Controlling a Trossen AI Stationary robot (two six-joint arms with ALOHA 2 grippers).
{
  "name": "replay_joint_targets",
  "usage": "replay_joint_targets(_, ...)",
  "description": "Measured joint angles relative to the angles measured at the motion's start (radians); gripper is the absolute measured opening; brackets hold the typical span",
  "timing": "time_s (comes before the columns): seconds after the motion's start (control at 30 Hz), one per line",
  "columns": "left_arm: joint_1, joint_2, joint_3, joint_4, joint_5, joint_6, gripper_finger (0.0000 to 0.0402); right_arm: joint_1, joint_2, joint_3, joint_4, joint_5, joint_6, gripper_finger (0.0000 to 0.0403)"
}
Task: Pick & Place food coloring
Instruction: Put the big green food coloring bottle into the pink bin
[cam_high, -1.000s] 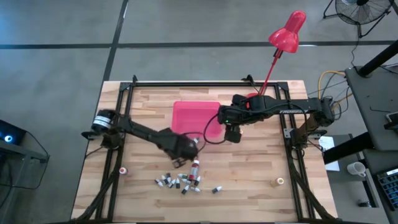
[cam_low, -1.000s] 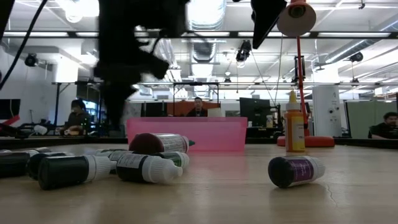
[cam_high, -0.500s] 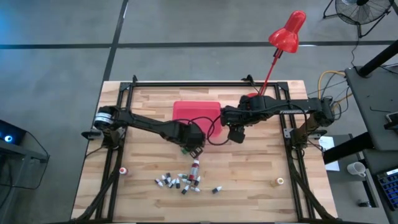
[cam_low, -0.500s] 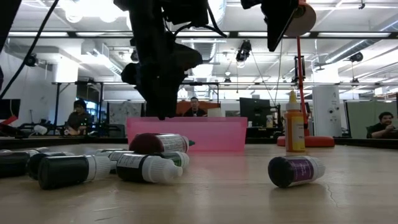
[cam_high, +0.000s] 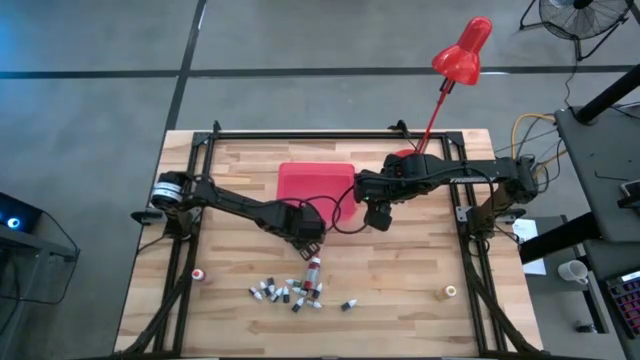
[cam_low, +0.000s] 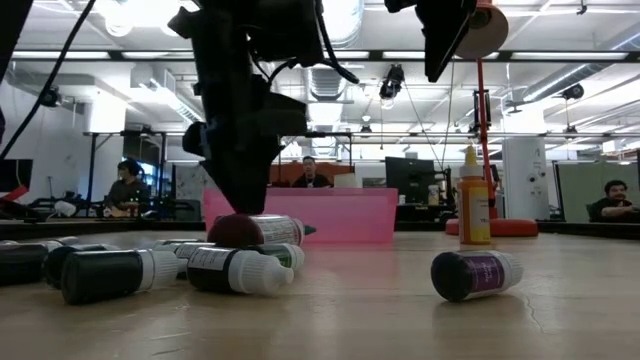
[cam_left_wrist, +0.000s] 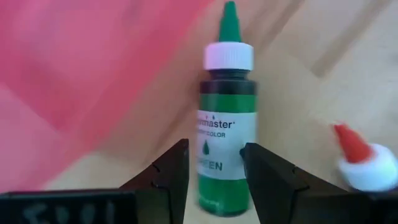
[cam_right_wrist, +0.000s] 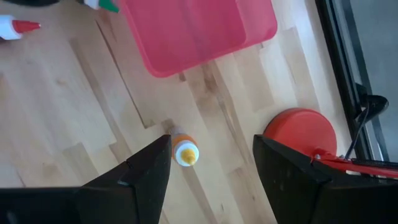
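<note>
While the left gripper (cam_high: 308, 232) hangs just off the red tray's (cam_high: 300, 180) near edge with its fingers open over a green food coloring bottle (cam_left_wrist: 225, 134), the risk is a slip: if the hold lands low on the smooth label, a tilt could drop it short, onto the red-tipped bottle (cam_left_wrist: 362, 163) beside it. Farther right, the right gripper (cam_high: 379, 217) hovers, jaws apart, over an upright orange bottle (cam_right_wrist: 185, 152); a careless descent could topple it.

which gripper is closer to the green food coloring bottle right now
Left. The left gripper has its fingers on either side of the green bottle, beside the red tray. The right gripper hangs open farther off, over the orange-capped bottle.
</note>
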Motion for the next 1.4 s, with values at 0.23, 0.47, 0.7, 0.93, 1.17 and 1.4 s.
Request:
replay_joint_targets(0.23, -0.005, 0.02, -0.005, 0.059, 0.037, -0.01, 0.0124, 0.0, 0.0, 0.0, 0.019, 0.0, 0.0, 0.0219)
replay_joint_targets(0.47, -0.007, 0.027, -0.028, 0.023, 0.036, -0.006, 0.0125, -0.001, 0.0, 0.0, 0.028, 0.003, -0.004, 0.0219)
replay_joint_targets(0.7, -0.014, 0.029, -0.03, -0.028, 0.03, 0.003, 0.0125, -0.001, 0.0, 0.0, 0.051, 0.009, -0.012, 0.0219)
replay_joint_targets(0.93, -0.077, 0.03, -0.032, -0.089, -0.003, -0.014, 0.0124, -0.001, 0.0, 0.0, 0.052, 0.01, -0.012, 0.0219)
replay_joint_targets(1.17, -0.154, 0.03, -0.033, -0.183, -0.049, -0.039, 0.0124, -0.001, 0.0, 0.0, 0.052, 0.009, -0.012, 0.0219)
replay_joint_targets(1.4, -0.176, 0.031, -0.039, -0.343, -0.024, -0.172, 0.0124, -0.001, 0.0, 0.0, 0.074, 0.009, -0.016, 0.0219)
